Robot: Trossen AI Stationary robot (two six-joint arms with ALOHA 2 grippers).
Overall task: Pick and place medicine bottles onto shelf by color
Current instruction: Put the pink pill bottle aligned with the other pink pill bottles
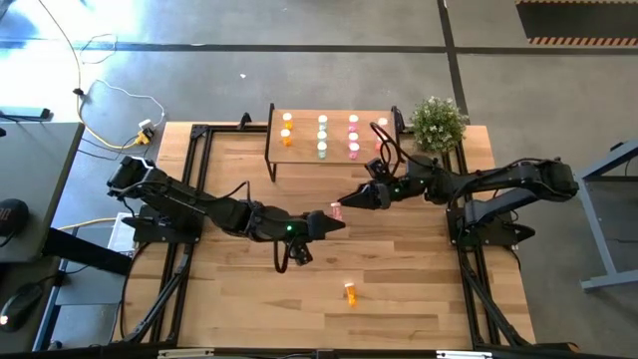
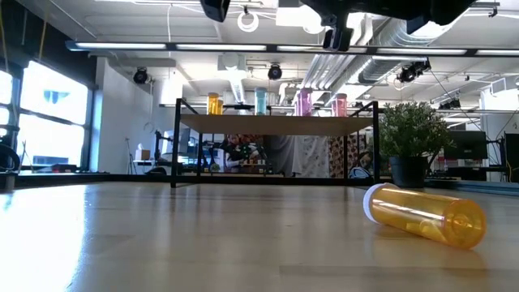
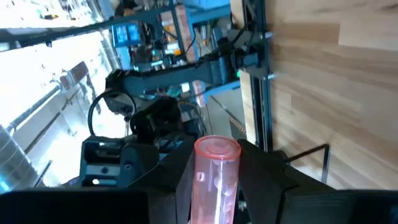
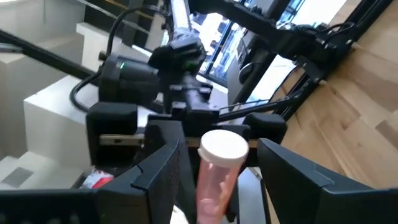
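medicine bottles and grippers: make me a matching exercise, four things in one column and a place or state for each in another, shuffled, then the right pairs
Column one:
1. pink bottle
2. orange bottle
3. right gripper
4. potted plant

Column two:
a. lying on its side on the table, away from both arms
b. open, fingers either side of the capped end of the pink bottle
c. held in the left gripper, between the two arms
d. standing at the far right corner of the table, beside the shelf

Pairs: 1-c, 2-a, 3-b, 4-d
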